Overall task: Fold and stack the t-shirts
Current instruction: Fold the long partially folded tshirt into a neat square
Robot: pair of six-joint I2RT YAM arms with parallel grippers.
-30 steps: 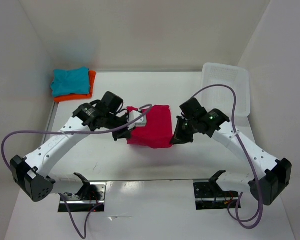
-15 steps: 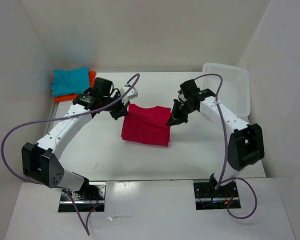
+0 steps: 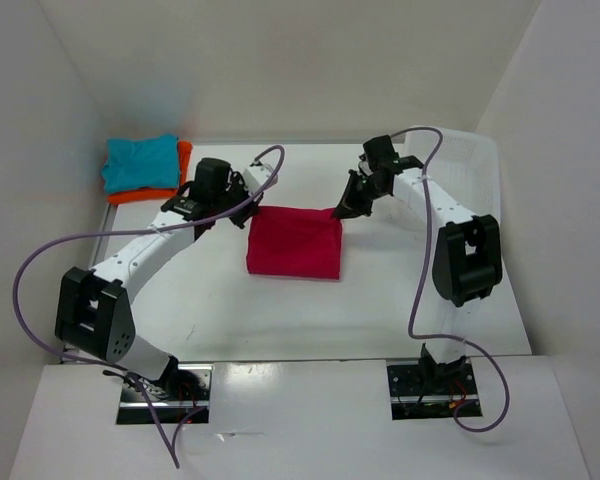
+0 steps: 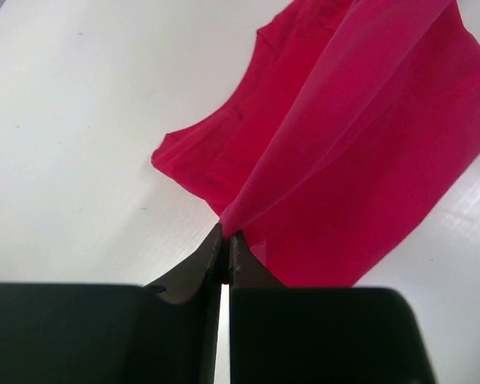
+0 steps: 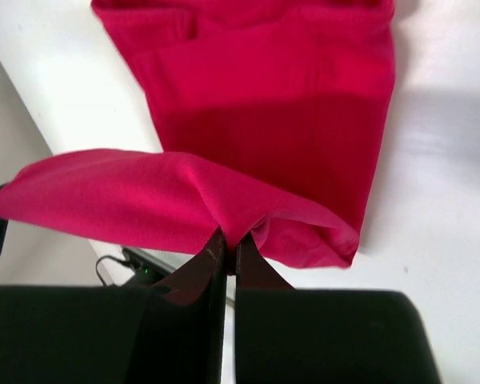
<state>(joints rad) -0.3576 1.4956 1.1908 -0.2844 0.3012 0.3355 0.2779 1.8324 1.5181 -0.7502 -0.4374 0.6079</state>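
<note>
While the left gripper (image 4: 226, 253) and right gripper (image 5: 230, 245) each pinch a far corner of the pink-red t-shirt (image 3: 295, 248), it lies mid-way across the table (image 3: 410, 300), with the teal t-shirt (image 3: 140, 162) atop the orange t-shirt (image 3: 145, 195) at the far left corner.

White table (image 3: 210, 300), pink-red shirt (image 3: 295, 248), orange shirt (image 3: 184, 160), basket (image 3: 486, 195)

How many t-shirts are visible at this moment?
3: a teal shirt lying on an orange shirt in the far-left corner, and a pink-red shirt in the middle. Others might hide beneath.
</note>
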